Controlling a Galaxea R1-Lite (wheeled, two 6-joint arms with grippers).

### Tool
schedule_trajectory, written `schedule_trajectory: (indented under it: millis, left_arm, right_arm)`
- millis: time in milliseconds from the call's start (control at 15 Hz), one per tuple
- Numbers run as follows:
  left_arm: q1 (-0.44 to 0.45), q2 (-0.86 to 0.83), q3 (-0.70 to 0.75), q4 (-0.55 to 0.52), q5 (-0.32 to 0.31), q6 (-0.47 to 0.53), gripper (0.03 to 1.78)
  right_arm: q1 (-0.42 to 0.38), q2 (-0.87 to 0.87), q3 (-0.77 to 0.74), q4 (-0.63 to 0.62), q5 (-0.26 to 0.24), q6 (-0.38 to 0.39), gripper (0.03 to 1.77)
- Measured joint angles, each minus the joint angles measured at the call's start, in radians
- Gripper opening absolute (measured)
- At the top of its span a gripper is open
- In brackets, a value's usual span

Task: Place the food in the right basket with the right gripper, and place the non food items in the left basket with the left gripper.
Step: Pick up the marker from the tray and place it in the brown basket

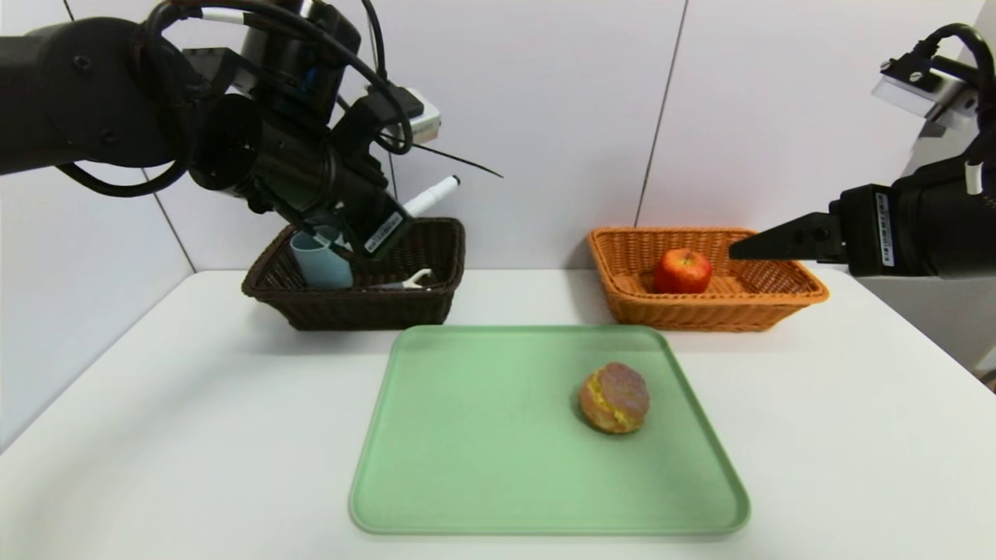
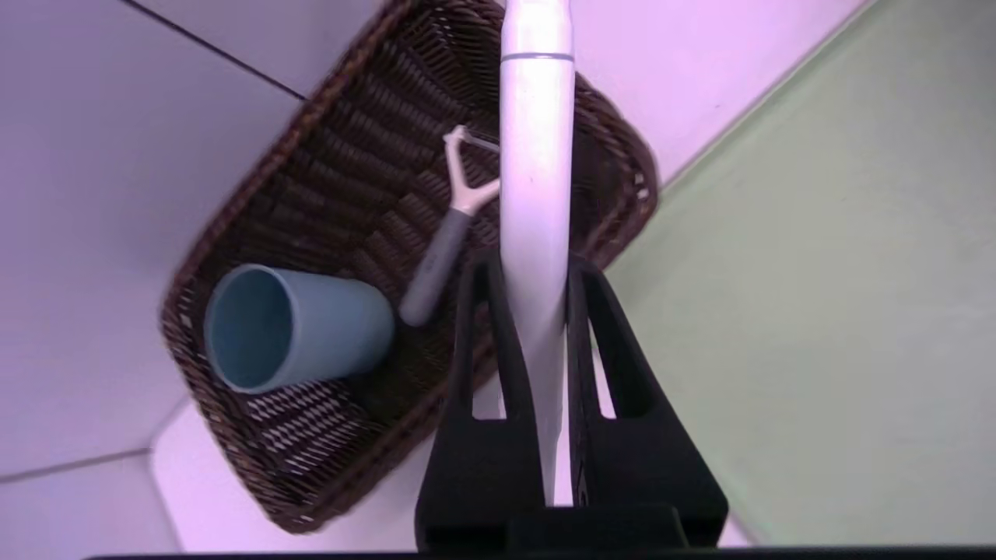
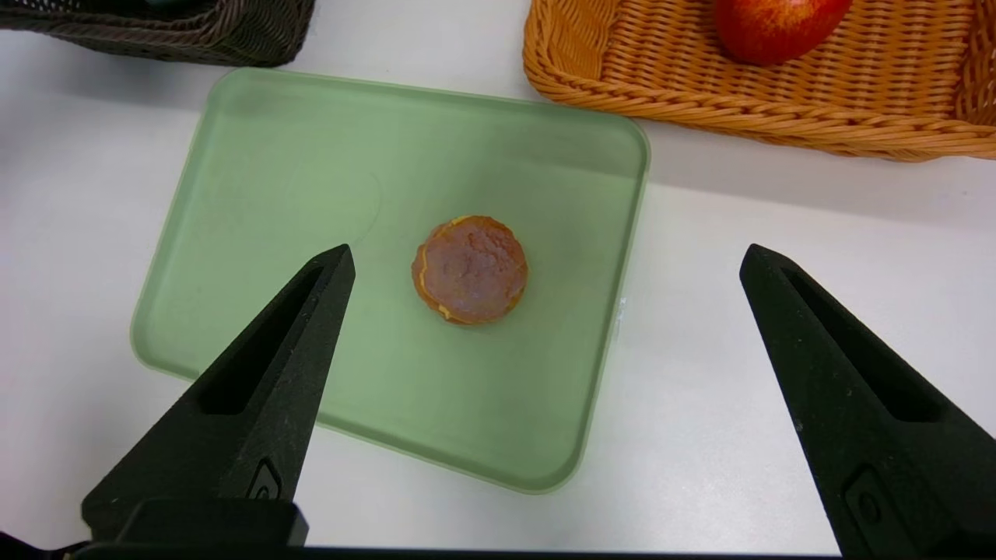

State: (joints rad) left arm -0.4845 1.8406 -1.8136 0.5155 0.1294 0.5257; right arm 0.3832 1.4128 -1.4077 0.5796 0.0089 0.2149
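Above dark brown wicker basket (image 2: 257,459), left gripper (image 2: 537,272) clamps slim white pen (image 2: 535,155); only wrist cam shows grip. Right gripper (image 3: 545,260) gapes.

White table (image 1: 194,435) with a smooth matte top and rounded far corners fills most of the head view. Behind it, a wall (image 1: 545,117) of pale grey-white panels, split by thin dark seams, some slanted. The same panelling runs along the left side, meeting the table edge. At the far right, past the table edge, a darker strip of floor (image 1: 987,377), too little showing to tell more. Light is even and soft, with faint shadows on the tabletop.
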Motion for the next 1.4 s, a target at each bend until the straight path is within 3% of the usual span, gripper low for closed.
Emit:
schedule_trajectory:
  millis: [200, 400, 533, 1200, 1400]
  left_arm:
    - [0.041, 0.039, -0.007, -0.057, -0.003, 0.2, 0.16]
    - [0.061, 0.094, -0.007, -0.158, 0.045, 0.296, 0.16]
    - [0.065, 0.13, 0.0, -0.19, 0.081, 0.299, 0.16]
    - [0.094, 0.224, 0.006, -0.194, 0.078, 0.272, 0.16]
    - [0.099, 0.231, 0.014, -0.195, 0.081, 0.27, 0.64]
  right_arm:
    - [0.0, 0.0, 0.0, 0.0, 0.001, 0.0, 1.71]
    - [-0.006, 0.0, 0.0, 0.0, 0.001, 0.0, 1.71]
    - [-0.012, -0.001, 0.005, 0.0, 0.001, 0.0, 1.71]
    - [-0.032, 0.0, 0.017, -0.001, 0.003, 0.0, 1.71]
    - [-0.034, 0.0, 0.021, -0.01, 0.005, 0.0, 1.71]
